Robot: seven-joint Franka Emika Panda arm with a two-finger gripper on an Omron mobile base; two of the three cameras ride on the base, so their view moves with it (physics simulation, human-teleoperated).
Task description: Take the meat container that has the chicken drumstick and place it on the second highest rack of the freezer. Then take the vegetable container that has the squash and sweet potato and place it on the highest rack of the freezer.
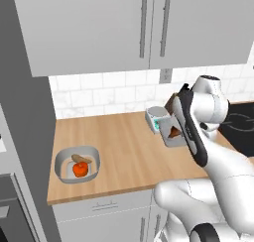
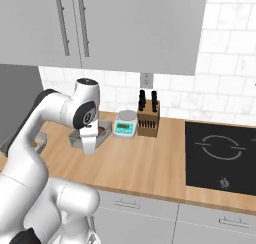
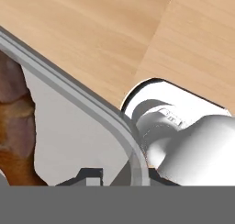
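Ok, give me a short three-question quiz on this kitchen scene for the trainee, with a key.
1. True or false: the bowl with the squash and sweet potato sits on the counter, apart from the gripper.
2. Which thing stands right beside the knife block? A) a kettle B) the kitchen scale C) a toaster
3. Fill in: the gripper is closed on the rim of the container that holds the ______.

Key: 1 true; 2 B; 3 chicken drumstick.
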